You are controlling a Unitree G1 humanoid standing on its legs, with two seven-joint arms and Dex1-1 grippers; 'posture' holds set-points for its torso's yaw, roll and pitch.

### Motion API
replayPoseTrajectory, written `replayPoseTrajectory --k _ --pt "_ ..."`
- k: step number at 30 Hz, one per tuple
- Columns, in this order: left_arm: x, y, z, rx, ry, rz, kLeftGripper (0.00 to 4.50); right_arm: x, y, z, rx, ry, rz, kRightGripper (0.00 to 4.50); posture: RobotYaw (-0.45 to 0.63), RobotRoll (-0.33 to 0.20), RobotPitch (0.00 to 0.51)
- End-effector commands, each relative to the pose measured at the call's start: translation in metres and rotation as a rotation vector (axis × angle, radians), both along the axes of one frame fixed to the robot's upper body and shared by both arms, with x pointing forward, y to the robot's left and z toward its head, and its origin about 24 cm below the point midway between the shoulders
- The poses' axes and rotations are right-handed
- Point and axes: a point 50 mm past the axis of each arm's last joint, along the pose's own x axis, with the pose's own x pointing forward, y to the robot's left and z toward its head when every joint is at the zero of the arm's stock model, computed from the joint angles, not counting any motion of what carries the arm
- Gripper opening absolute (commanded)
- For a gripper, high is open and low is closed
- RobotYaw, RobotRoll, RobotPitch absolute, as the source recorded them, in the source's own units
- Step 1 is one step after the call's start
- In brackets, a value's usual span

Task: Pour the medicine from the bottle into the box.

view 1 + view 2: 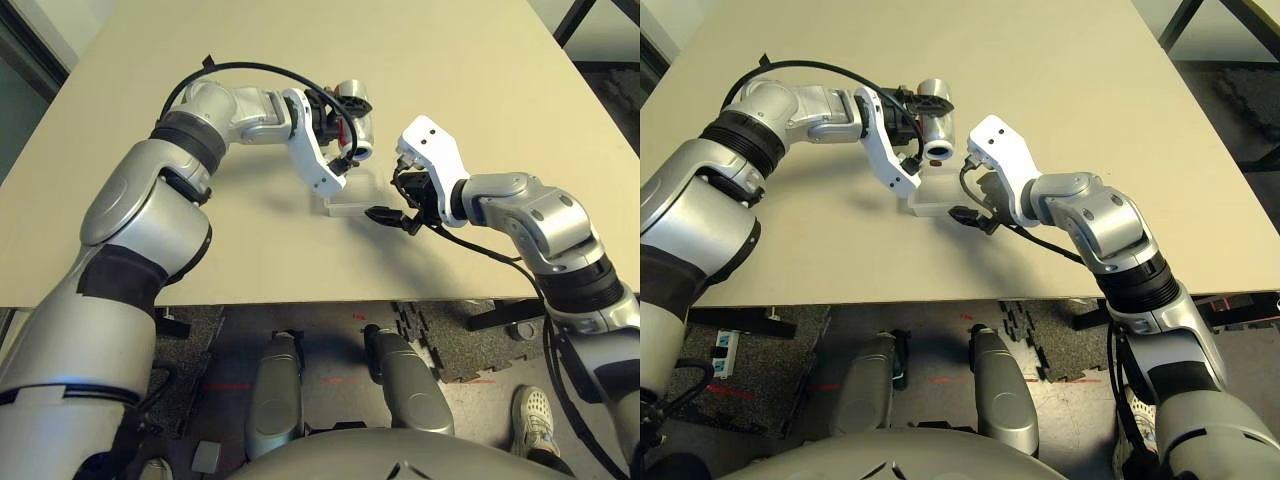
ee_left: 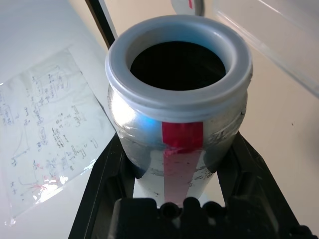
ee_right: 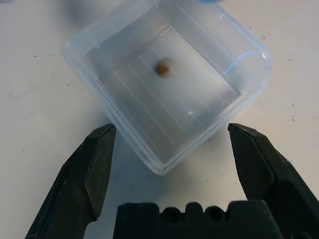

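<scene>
The pour itself looks done: the medicine [image 3: 162, 67], a small brown pill, already lies on the floor of the box [image 3: 124, 42], somewhat off centre, as the right wrist view shows plainly. The box sits flat on the table [image 1: 480, 90] near the middle of the scene, between the two grippers. The left gripper [image 2: 179, 149] is clenched on the bottle [image 2: 179, 94], one black finger on each side of its silvery body, and holds it uncapped and tipped over on its side just beyond and above the box, its open mouth turned toward the robot; the left wrist view looks straight into that mouth and finds only dark, so whether anything remains inside I cannot tell. A grey cap with a red mark [image 2: 188, 5] shows at the edge of that view, past the bottle. The right gripper [image 3: 172, 149] is released, its fingers [image 3: 94, 169] spread wide on either side of the near corner of the box without touching it, so it grasps nothing. Judging by this, what is left is small: bring the bottle upright and set it down on the table, and perhaps steady or leave the box where it stands.
</scene>
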Motion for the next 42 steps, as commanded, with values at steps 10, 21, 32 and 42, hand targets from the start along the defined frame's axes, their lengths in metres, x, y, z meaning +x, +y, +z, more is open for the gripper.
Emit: replayPoseTrajectory --k 10,21,32,42 --pt "0.011 0.008 0.017 -0.530 0.298 0.235 2.44 0.001 -0.002 0.002 0.012 -0.003 -0.003 4.50 -0.02 0.000 0.158" --pt "0.027 0.097 -0.015 -1.718 0.960 0.668 2.44 -0.002 -0.012 0.019 0.131 0.016 -0.029 4.50 0.02 0.000 0.161" --pt "-0.007 0.106 -0.074 -1.882 1.043 0.873 2.44 0.035 -0.039 0.060 0.372 -0.245 -0.324 4.50 0.06 0.000 0.176" --pt "-0.006 0.104 -0.090 -1.847 1.109 0.967 2.44 0.057 -0.070 0.019 0.190 -0.421 -0.730 4.50 0.05 0.000 0.182"
